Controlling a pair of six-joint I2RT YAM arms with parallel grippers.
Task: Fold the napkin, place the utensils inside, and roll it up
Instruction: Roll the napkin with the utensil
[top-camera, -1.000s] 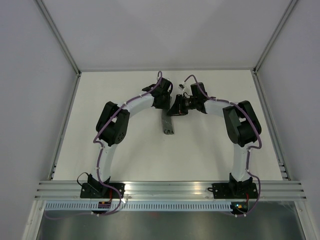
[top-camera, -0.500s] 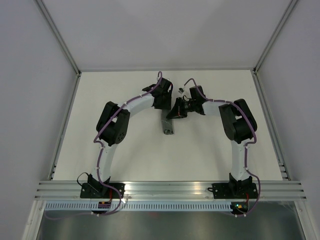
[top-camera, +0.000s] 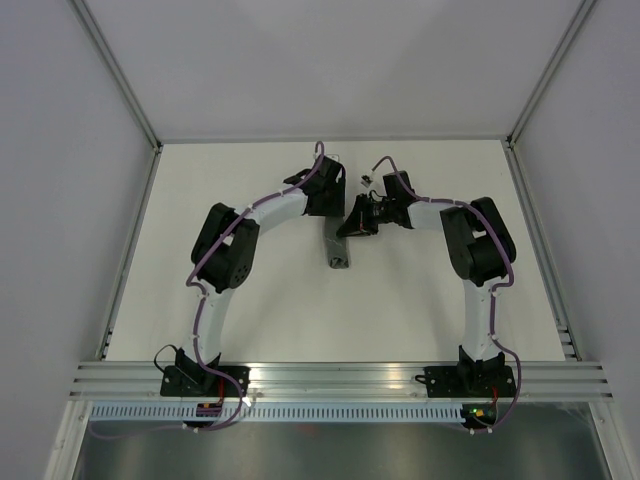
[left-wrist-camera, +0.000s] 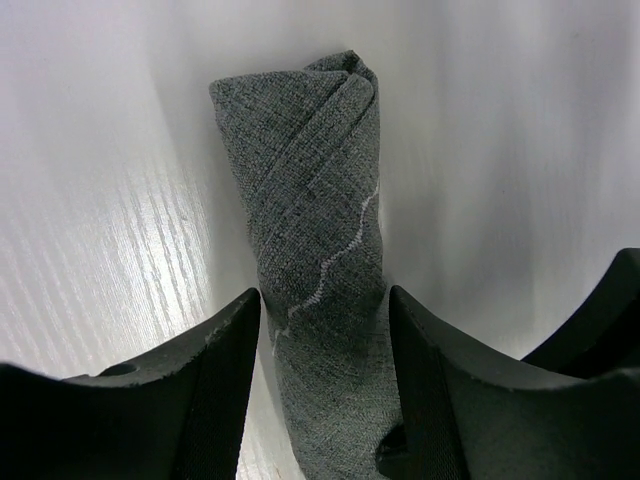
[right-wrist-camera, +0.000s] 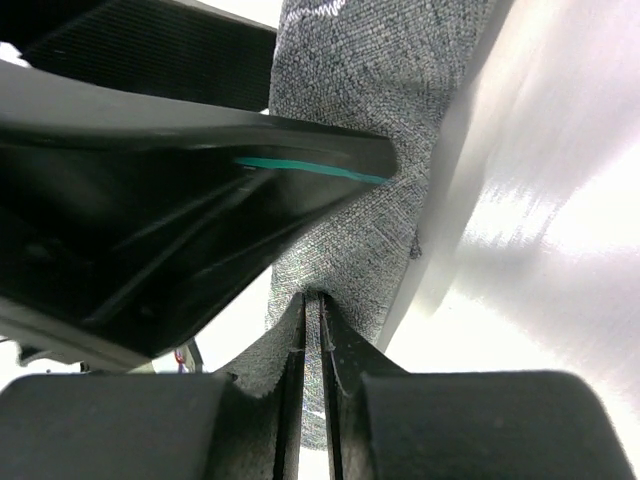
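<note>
Napkin (left-wrist-camera: 310, 230) lies on the bench (left-wrist-camera: 520, 150) as a narrow, tight roll, out in the middle between the two arms, with its pale stitched line winding across the outer wrap. We judge the folding and rolling to be essentially done. No utensils show anywhere, so we take them to be tucked inside, though we cannot confirm it.

Our left tool (left-wrist-camera: 325, 300) straddles one end of the roll with a finger on each flank. The jaws stand apart and the cloth between them does not look squeezed, so it reads as a loose guard against unrolling, not a grip.

Our right tool (right-wrist-camera: 312, 310) comes in from the other side with its fingers pressed almost together. It seems to nip a fold of the fabric at its tips, probably to pin the loose edge so the wrap stays closed.
</note>
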